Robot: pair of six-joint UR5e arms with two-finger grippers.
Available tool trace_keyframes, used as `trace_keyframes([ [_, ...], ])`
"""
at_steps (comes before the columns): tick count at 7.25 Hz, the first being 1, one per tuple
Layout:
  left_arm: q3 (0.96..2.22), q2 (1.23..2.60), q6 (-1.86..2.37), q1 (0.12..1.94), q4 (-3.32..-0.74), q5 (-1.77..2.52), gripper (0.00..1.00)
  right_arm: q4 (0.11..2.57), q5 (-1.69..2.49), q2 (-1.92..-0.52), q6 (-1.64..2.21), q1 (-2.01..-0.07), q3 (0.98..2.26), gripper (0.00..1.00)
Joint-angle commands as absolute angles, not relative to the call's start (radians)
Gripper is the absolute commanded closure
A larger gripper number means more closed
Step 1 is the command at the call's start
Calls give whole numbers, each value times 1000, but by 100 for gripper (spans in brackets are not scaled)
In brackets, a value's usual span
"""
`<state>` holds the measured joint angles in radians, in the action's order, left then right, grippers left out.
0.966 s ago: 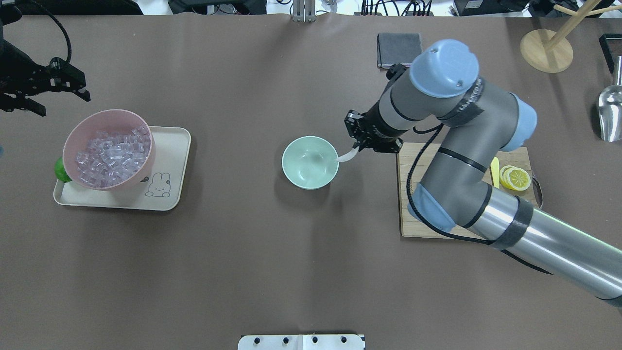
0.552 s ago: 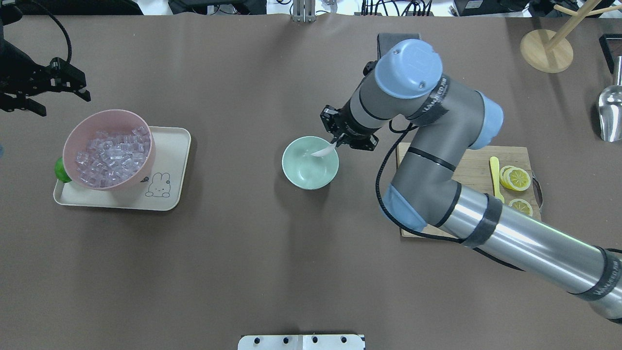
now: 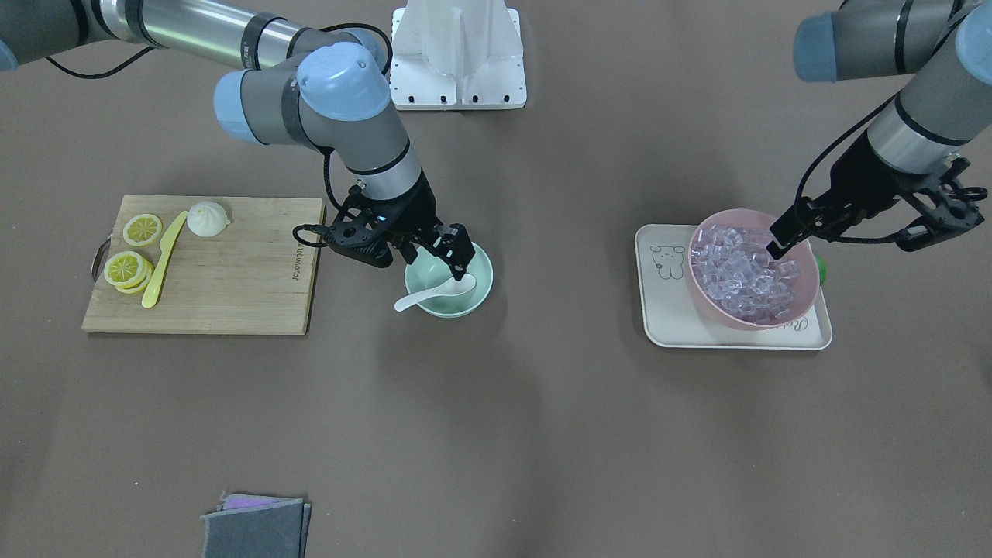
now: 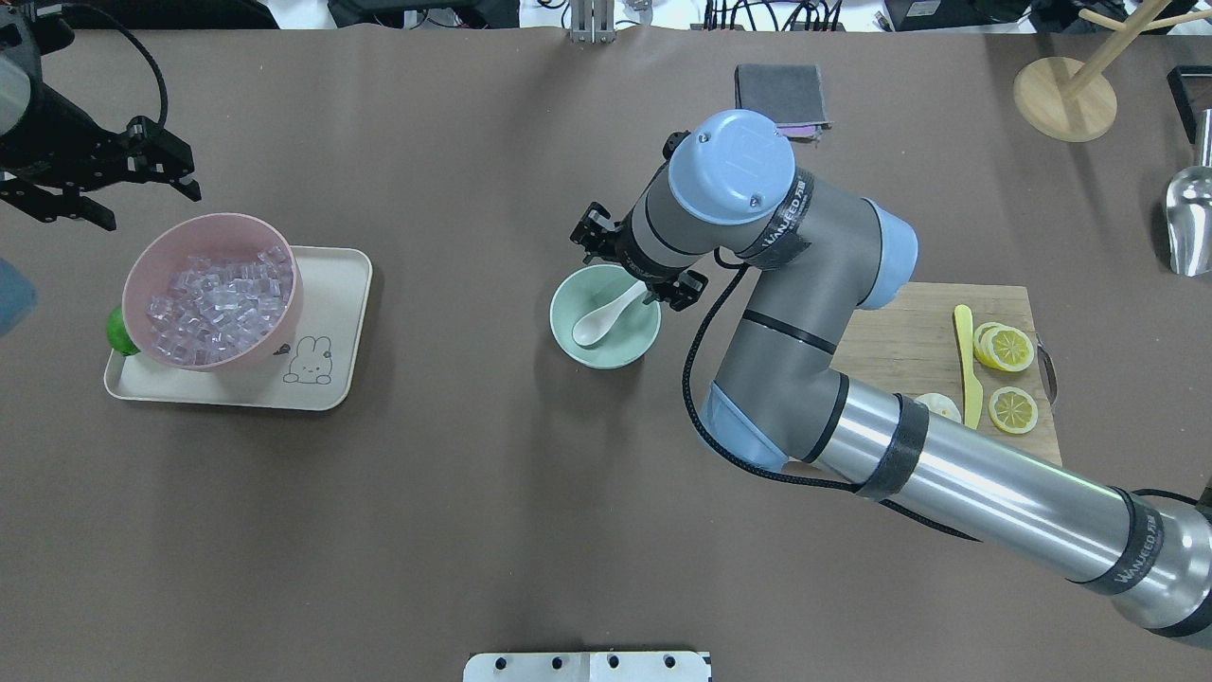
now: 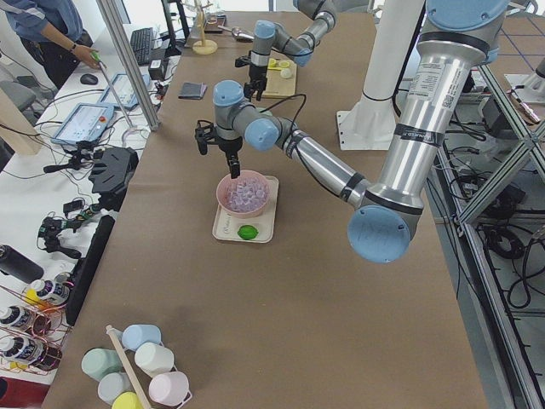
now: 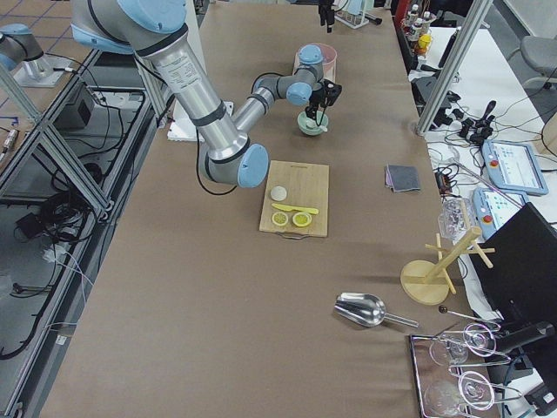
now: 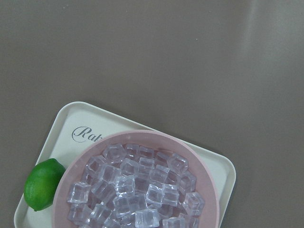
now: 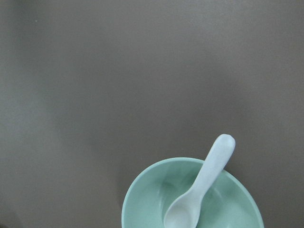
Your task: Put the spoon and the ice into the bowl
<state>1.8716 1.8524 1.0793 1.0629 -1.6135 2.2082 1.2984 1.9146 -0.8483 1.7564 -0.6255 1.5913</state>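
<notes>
Spoon [image 4: 606, 317] lying in bowl [image 4: 627, 349], handle over rim, right claw [image 3: 436, 260] spread above

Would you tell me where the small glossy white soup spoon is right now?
In the overhead view the spoon lies in the pale mint-green bowl near the middle, handle over its rim.

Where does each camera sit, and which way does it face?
Front-facing: across the table, facing the robot; right gripper picture-left by the bowl, left gripper picture-right.
Overhead: behind the shoulders, looking down; both arms, unmirrored.
Exterior left: left table end; near arm is left.
Exterior right: opposite end; near arm is right.
Left wrist: down onto the pink bowl; no jaws.
Right wrist: down onto the spoon; no jaws.
Shared: spoon in bowl, front-facing and overhead.
</notes>
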Motion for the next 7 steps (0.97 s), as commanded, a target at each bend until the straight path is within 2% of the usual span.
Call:
trace_keyframes([
  [1,1856,1859,1081,997,-1608,2134,7,1302,2014,-959,1728,-687,1714,0],
  [3,1839,1859,1069,950,-1608,2106,11,1302,2078,-1061,1630,-748,1787,0],
  [7,1798,1859,1068,885,-1614,2066,20,1302,2109,-1115,1611,-791,1805,0],
])
